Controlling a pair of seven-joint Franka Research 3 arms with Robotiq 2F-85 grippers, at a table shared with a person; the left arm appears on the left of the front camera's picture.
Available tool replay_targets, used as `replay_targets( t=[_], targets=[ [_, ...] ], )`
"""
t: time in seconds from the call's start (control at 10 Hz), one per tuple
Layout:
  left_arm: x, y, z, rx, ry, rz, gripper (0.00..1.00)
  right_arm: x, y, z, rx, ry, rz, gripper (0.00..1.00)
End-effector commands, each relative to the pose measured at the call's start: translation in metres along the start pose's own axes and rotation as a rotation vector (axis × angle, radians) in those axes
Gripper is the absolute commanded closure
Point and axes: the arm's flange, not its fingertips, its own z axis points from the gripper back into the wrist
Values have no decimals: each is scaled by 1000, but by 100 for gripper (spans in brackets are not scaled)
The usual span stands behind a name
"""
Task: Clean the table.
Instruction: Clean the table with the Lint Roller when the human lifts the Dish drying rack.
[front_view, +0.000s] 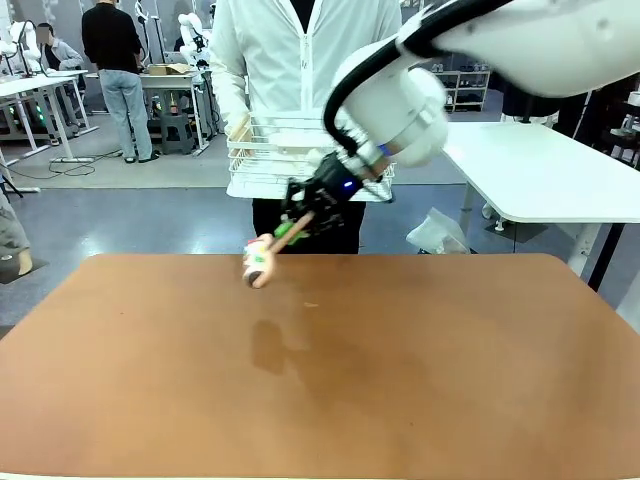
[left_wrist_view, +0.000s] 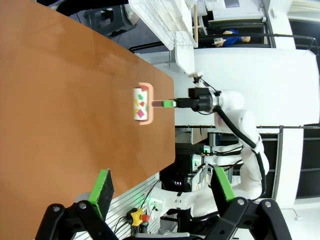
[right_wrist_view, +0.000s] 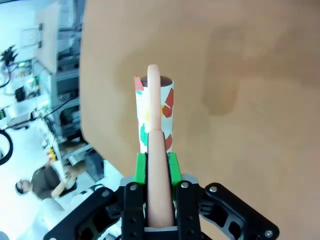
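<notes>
Right pincer: you have it clamped on the pink handle of a lint roller, a green pad on each side of the handle, reaching in over the far edge of the table.
Left pincer: its fingers stand wide apart with nothing between them, looking along the table top from one end.
Counts: two pincers, one lint roller, one reddish-brown table, one white wire basket, one person at the far side.
Table look: smooth matte reddish-brown top with rounded corners. Across the near part it is bare, apart from one tiny speck near the far middle.
Roller look: a white roll printed with red, green and yellow shapes, in a pink frame.
Roller place: over the far strip of the table, a little left of the middle. Its shadow lies apart from it, nearer to you, so it seems lifted off the top; you cannot tell this for certain.
Basket: the person holds it at about waist height beyond the far edge.
In the way: the right arm's wrist crosses in front of the basket's right part.
Around: a white-topped table at the far right and other people farther off at the back left.
</notes>
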Motion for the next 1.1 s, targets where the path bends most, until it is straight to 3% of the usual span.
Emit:
replay_targets(
  t=[0.0,0.1,0.4,0.5,0.6,0.9,1.0],
  targets=[
    [-2,0,2,-8,2,-4,0,-51,-13,65,-185,-40,-44,79],
    [-2,0,2,-8,2,-4,0,-60,-18,96,-251,-23,-55,79],
    [-2,0,2,-8,2,-4,0,-69,-38,195,-559,-100,-172,79],
    [-2,0,2,-8,2,-4,0,-71,-42,222,-708,-71,-177,79],
    [-2,0,2,-8,2,-4,0,-73,-44,241,-776,-67,-207,79],
    [-2,0,2,-8,2,-4,0,-70,-59,248,-789,-25,-201,79],
    [-2,0,2,-8,2,-4,0,-81,-63,262,-808,-78,-194,79]
  ],
)
